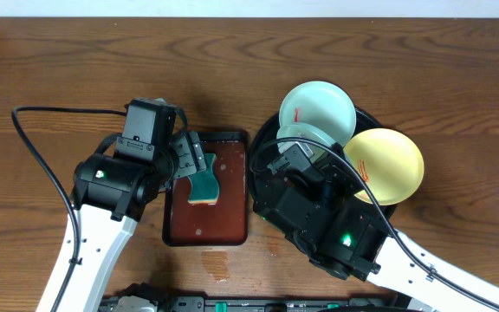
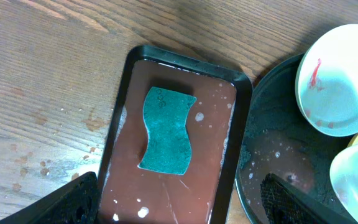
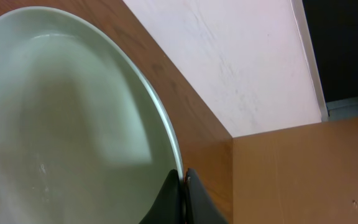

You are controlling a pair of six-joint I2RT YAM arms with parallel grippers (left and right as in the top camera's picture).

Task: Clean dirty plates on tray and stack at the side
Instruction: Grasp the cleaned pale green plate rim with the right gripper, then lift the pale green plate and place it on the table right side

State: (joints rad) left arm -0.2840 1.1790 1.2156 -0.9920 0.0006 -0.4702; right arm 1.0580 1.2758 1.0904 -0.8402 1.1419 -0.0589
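The round black tray (image 1: 263, 137) holds two plates. A mint plate with a red smear (image 1: 319, 108) lies at its far side. A yellow plate with a red smear (image 1: 390, 165) lies at its right. My right gripper (image 1: 304, 154) is shut on the rim of the second mint plate (image 1: 306, 137), which is tilted; in the right wrist view its fingers (image 3: 184, 182) pinch the plate (image 3: 73, 124). My left gripper (image 2: 179, 205) is open above the red-brown tray (image 2: 173, 193), high over the teal sponge (image 2: 166, 129). The left wrist view also shows the black tray (image 2: 272, 130) and the smeared plate (image 2: 337, 81).
The rectangular red-brown tray (image 1: 230, 212) with the sponge (image 1: 203, 184) sits left of the black tray, wet with white droplets. A small wet patch (image 1: 217, 260) lies on the wooden table in front of it. A black cable (image 1: 33, 143) loops at the left.
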